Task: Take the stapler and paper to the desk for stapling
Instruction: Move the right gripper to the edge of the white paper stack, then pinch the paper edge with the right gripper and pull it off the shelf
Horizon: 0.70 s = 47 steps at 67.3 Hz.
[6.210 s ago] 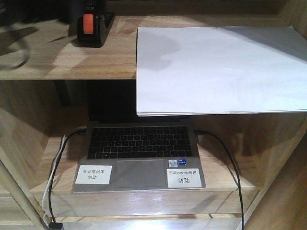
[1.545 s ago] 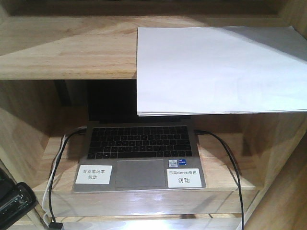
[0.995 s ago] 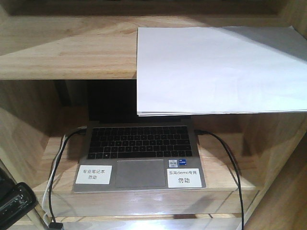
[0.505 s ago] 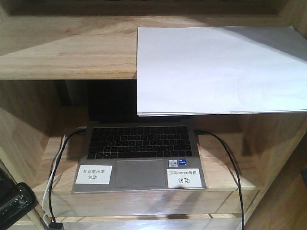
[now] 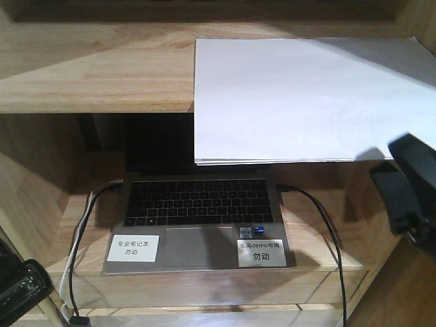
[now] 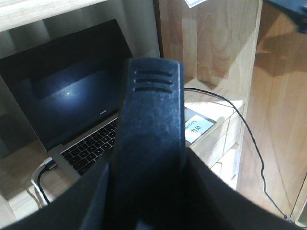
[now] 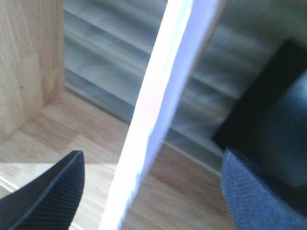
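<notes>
Right claw [image 5: 386,161] newly astride paper [image 5: 293,95]

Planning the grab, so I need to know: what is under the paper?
The paper lies on the upper shelf board, its front part overhanging the edge above the open laptop. The board's surface beneath the sheets is covered.

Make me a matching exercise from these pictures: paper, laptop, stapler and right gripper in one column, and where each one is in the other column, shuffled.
1. paper
2. laptop
3. stapler
4. right gripper

A. on the lower shelf
B. open around the paper's edge
C. overhanging the upper shelf
D. held in the left gripper

Pairs: 1-C, 2-A, 3-D, 4-B.
</notes>
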Tool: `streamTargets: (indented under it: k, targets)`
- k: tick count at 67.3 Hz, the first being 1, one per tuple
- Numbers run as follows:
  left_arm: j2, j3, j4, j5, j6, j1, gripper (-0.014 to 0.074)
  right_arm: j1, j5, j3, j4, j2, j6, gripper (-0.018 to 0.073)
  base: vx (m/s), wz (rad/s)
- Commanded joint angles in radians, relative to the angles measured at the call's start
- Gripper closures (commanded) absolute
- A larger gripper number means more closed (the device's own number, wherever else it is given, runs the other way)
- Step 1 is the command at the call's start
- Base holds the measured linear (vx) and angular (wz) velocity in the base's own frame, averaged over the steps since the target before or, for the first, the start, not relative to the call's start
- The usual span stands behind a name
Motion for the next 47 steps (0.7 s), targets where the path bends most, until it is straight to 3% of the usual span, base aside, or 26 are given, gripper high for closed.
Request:
streamTargets:
  k: [1, 20, 28, 32, 47]
  targets:
    - [0.008, -0.030, -0.028, -0.113, -0.002, -0.005, 0.0603, 0.001, -0.156, -0.057, 0.017, 0.077, -0.006, -0.0004, 0.00, 0.00]
    - [0.008, -0.030, -0.028, -0.113, -0.002, -0.005, 0.0603, 0.001, -0.245, -0.141, 0.048, 0.219, -0.005, 0.0001, 0.00, 0.00]
    - [0.008, -0.030, -0.028, -0.113, -0.002, -0.005, 0.0603, 0.001, -0.242, -0.158, 0.061, 0.228, -0.005, 0.0059, 0.00, 0.00]
    - [0.008, -0.030, -0.028, -0.113, -0.002, -0.005, 0.0603, 0.001, -0.234, -0.158, 0.066, 0.228, -0.005, 0.0125, 0.00, 0.00]
    - [0.008, -0.030, -0.028, -0.113, -0.002, -0.005, 0.0603, 0.001, -0.242, -0.151, 0.052, 0.228, 0.030, 0.0564, 0.00, 0.00]
